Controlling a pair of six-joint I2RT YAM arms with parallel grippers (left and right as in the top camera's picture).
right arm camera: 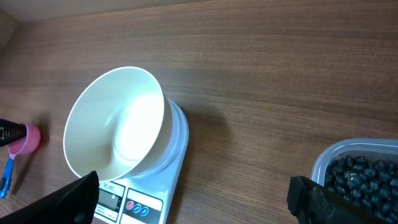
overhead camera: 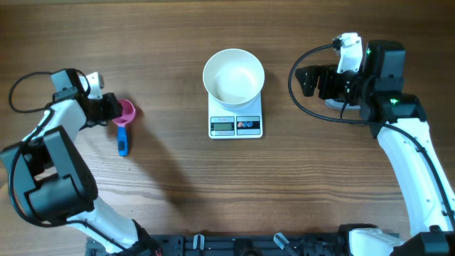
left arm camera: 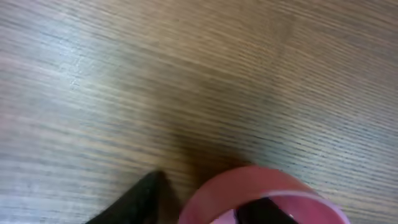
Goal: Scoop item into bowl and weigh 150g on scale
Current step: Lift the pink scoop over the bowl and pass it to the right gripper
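Observation:
A pink scoop point(overhead camera: 126, 112) with a blue handle point(overhead camera: 123, 142) lies at the left of the table. My left gripper point(overhead camera: 114, 110) straddles the wall of its cup point(left arm camera: 249, 186): one finger is inside the cup and the other finger point(left arm camera: 140, 199) is outside, with a thin gap still showing. The white bowl point(overhead camera: 233, 77) stands on the white scale point(overhead camera: 235, 125) mid-table and looks empty in the right wrist view point(right arm camera: 115, 124). The item, small black beads point(right arm camera: 364, 177), fills a clear tub at the lower right of that view. My right gripper point(right arm camera: 196, 202) hangs open over bare wood beside the scale point(right arm camera: 155, 193).
The tub sits under my right arm point(overhead camera: 355, 78) at the far right, mostly hidden from overhead. Bare wooden table point(overhead camera: 234, 192) spreads in front of the scale and between the scoop and the scale. A black cable point(overhead camera: 302, 107) loops beside the right arm.

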